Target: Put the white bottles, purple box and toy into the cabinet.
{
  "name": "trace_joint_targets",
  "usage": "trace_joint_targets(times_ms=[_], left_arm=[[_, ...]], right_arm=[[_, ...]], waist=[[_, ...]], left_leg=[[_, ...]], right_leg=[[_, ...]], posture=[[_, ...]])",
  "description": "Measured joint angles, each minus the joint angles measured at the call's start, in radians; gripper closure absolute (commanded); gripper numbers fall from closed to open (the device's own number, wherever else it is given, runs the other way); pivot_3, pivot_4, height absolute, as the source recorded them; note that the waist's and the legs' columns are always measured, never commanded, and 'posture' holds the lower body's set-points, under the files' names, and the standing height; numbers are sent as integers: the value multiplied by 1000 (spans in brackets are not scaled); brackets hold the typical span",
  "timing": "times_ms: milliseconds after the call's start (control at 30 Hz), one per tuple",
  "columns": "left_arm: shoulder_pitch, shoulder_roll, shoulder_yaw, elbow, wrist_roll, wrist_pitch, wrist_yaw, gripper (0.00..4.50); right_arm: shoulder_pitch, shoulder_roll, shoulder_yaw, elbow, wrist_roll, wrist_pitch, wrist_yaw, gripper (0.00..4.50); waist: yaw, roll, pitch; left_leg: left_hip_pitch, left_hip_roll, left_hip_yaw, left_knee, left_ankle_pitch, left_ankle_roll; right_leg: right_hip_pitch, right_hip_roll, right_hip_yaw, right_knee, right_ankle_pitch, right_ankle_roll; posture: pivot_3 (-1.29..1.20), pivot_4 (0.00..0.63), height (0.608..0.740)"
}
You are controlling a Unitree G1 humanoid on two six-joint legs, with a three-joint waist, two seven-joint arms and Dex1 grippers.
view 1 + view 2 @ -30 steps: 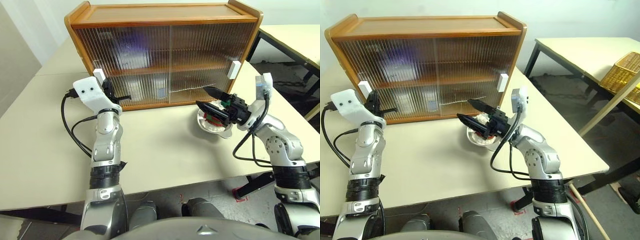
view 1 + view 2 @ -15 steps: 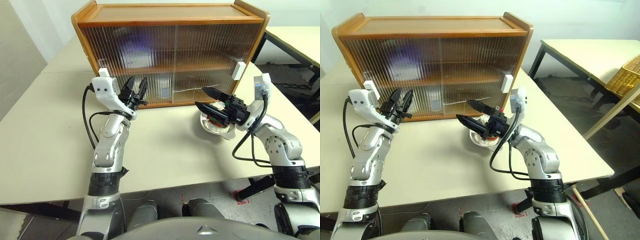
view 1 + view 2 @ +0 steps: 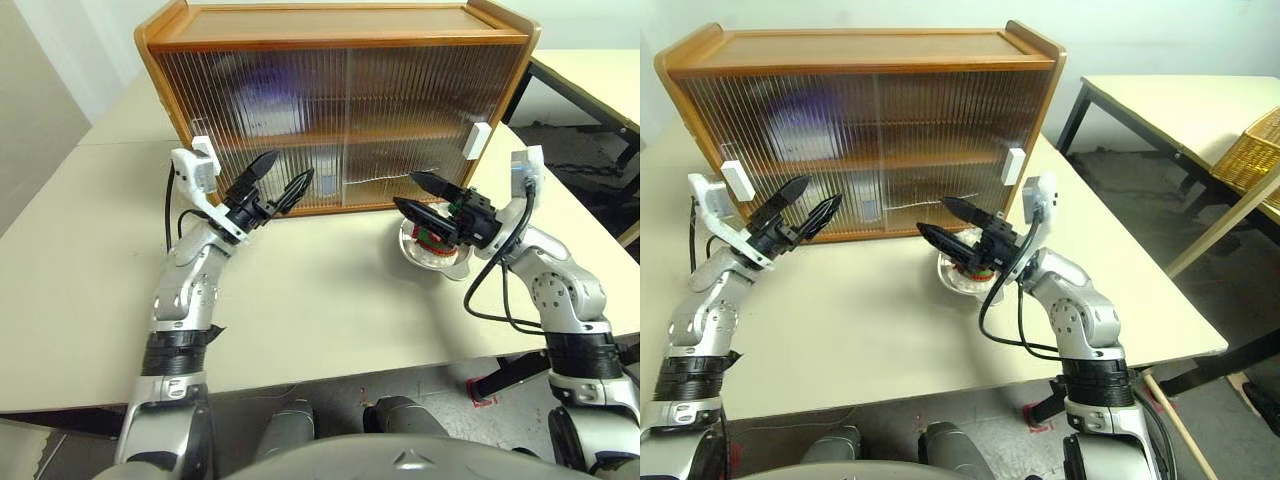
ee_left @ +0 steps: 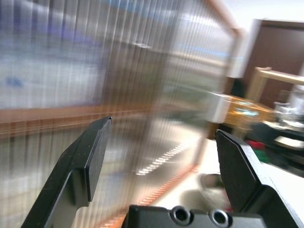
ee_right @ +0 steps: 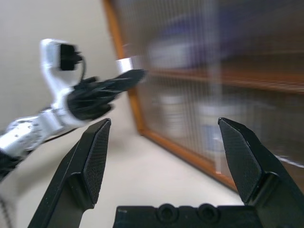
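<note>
The cabinet (image 3: 335, 105) is standing at the far side of the cream table (image 3: 90, 260), and both of its ribbed sliding doors are closed, each with a white handle (image 3: 476, 140) near its outer edge. Behind the left door, on the upper shelf, a purple blur is showing through, which is looking like the purple box (image 3: 262, 100), but the ribbed panel is hiding its shape. On the lower shelf, near the middle, a pale shape with bluish print (image 3: 325, 187) is glowing through the door; I cannot tell if it is one of the white bottles. The left gripper (image 3: 284, 178) is hovering just in front of the left door, near its bottom rail, and its two black fingers are spreading wide with nothing between them. The right gripper (image 3: 418, 194) is hanging in the air in front of the right door, pointing toward the left, also with its fingers far apart and holding nothing. Just under and behind it, a shiny bowl (image 3: 434, 250) is sitting on the table near the cabinet, and something red and green (image 3: 432, 238) is lying inside it, partly hidden by the gripper
</note>
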Motion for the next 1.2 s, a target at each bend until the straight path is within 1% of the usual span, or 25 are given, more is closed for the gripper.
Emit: trace_joint_targets(times_ms=[100,233,467,633,667,700,733,800,833,867,900,1000,1033,1200], left_arm=[[27,47,24,-30,-83,49,-94,7],[63,88,41,-70,-136,96,-154,7],[122,144,45,-117,-159,125,-222,7],[135,148,49,-117,-159,124,-227,7],[135,148,49,-118,-160,124,-227,0],[135,148,49,-118,-159,124,-227,0],[135,148,49,-118,-159,123,-226,0],[135,146,49,-118,-159,120,-224,0],[135,144,49,-118,-159,117,-222,0],[135,142,49,-118,-159,114,-220,0],[135,141,49,-118,-159,113,-218,0],[135,139,49,-118,-158,106,-215,0],[135,138,49,-118,-158,103,-214,0],[135,134,49,-118,-155,92,-209,0]], right_arm=[[-1,9,-31,9,-27,-27,-66,0],[-17,18,-57,48,-74,-66,-143,0],[-41,13,-88,154,-174,-159,-238,0],[-54,-13,-114,211,-222,-214,-264,0],[-56,-17,-115,217,-226,-222,-264,396],[-57,-20,-116,224,-230,-228,-265,614],[-59,-25,-117,238,-237,-236,-268,972],[-66,-31,-120,266,-258,-254,-284,1720],[-73,-35,-121,284,-268,-261,-293,2179],[-81,-38,-123,298,-276,-268,-302,2471],[-92,-42,-126,315,-285,-279,-313,2931],[-120,-49,-137,347,-314,-308,-344,4029],[-124,-52,-139,354,-320,-317,-353,4476],[-150,-64,-144,391,-356,-336,-386,4476]], waist=[[-3,0,0],[-5,0,0],[-7,1,0],[-5,2,0],[-5,2,0],[-5,2,0],[-5,2,0],[-5,3,0],[-5,3,1],[-5,3,1],[-5,4,1],[-5,4,1],[-5,5,1],[-5,5,1]], left_leg=[[-1,2,0,0,-1,1],[-2,4,0,0,-2,2],[-4,7,0,-1,-3,2],[-9,8,0,-1,-3,2],[-9,8,0,-1,-3,2],[-9,8,0,-1,-3,2],[-9,8,0,-1,-3,2],[-10,8,0,-1,-3,2],[-10,8,0,-1,-3,2],[-10,8,0,-1,-3,2],[-10,8,0,-1,-3,2],[-10,8,0,-1,-3,2],[-10,8,0,-1,-3,2],[-10,8,0,-1,-3,2]], right_leg=[[-1,0,0,0,2,2],[-3,0,-1,0,2,3],[-6,0,-1,0,2,3],[-11,0,-1,1,3,2],[-11,0,-1,1,4,2],[-11,0,-1,1,4,2],[-12,0,-1,1,4,2],[-12,0,-1,1,4,2],[-12,0,-1,1,4,2],[-12,0,-1,1,4,2],[-12,0,-1,1,5,2],[-12,0,-1,1,5,3],[-12,0,-1,1,5,3],[-12,0,-1,1,5,3]], posture=[[-114,40,740],[-114,40,740],[-95,45,740],[-90,47,740],[-89,47,740],[-89,47,740],[-89,46,740],[-89,46,740],[-89,46,740],[-89,46,740],[-87,45,740],[-85,44,740],[-83,43,740],[-76,39,740]])
